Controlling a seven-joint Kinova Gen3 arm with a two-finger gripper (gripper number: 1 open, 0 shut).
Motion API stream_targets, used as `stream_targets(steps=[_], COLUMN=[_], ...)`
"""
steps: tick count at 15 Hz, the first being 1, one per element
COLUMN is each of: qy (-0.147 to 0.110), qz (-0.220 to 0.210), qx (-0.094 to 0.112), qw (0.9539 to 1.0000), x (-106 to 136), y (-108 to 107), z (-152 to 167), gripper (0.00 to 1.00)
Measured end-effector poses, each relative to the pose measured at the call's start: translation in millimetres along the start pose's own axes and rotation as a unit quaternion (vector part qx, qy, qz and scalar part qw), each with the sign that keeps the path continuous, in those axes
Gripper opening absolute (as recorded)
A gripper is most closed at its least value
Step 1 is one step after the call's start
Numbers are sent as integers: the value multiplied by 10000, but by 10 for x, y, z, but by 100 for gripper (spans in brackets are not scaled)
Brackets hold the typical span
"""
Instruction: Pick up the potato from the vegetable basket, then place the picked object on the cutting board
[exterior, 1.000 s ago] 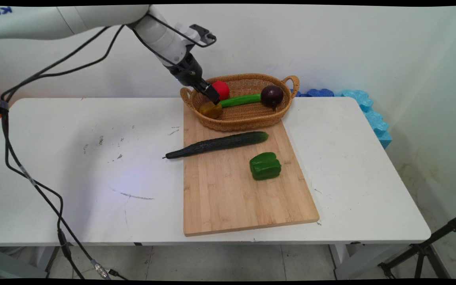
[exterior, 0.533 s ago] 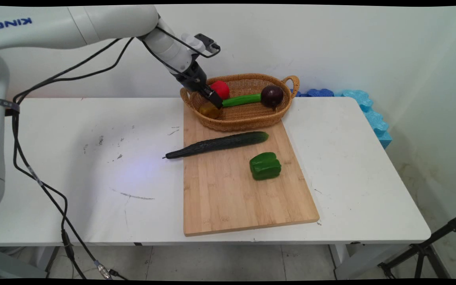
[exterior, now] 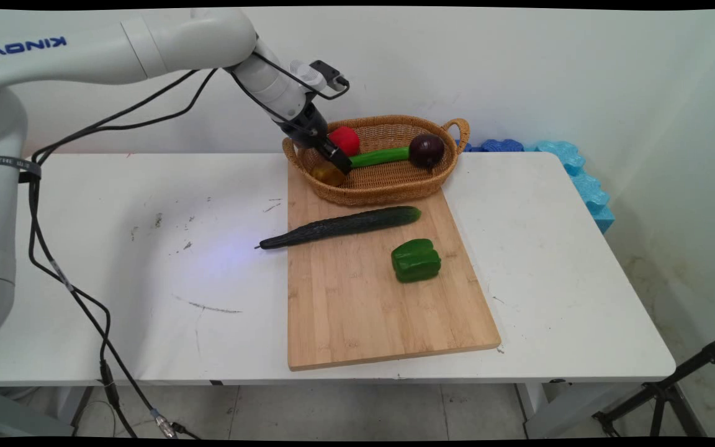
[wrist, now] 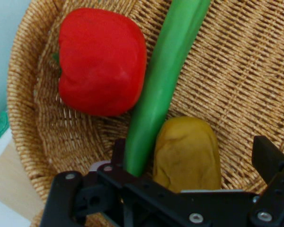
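Cucumber [exterior: 340, 227] left of centre across the cutting board's [exterior: 370, 304] edge; gripper [exterior: 339, 162], jaws spread wide astride the yellow-brown potato [wrist: 187, 153], inside the wicker basket [exterior: 395, 183] at upper centre; red pepper [wrist: 102, 61], long green pepper [wrist: 163, 80], purple onion [exterior: 426, 150] alongside.

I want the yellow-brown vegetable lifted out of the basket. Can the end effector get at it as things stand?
Probably yes. The end effector is open and already straddles the yellow-brown vegetable in the basket. The green chili lies right beside it and might get pinched.
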Motion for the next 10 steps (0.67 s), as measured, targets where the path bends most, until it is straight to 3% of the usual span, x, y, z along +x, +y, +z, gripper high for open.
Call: stream_targets(steps=[6,7,10], qy=[20,19,10], qz=[62,77,129], qx=[-8,-8,-4], qw=[10000,10000,9999], x=[-6,-9,-20], y=[1,2,-1], z=[78,87,107], gripper=[100,0,0])
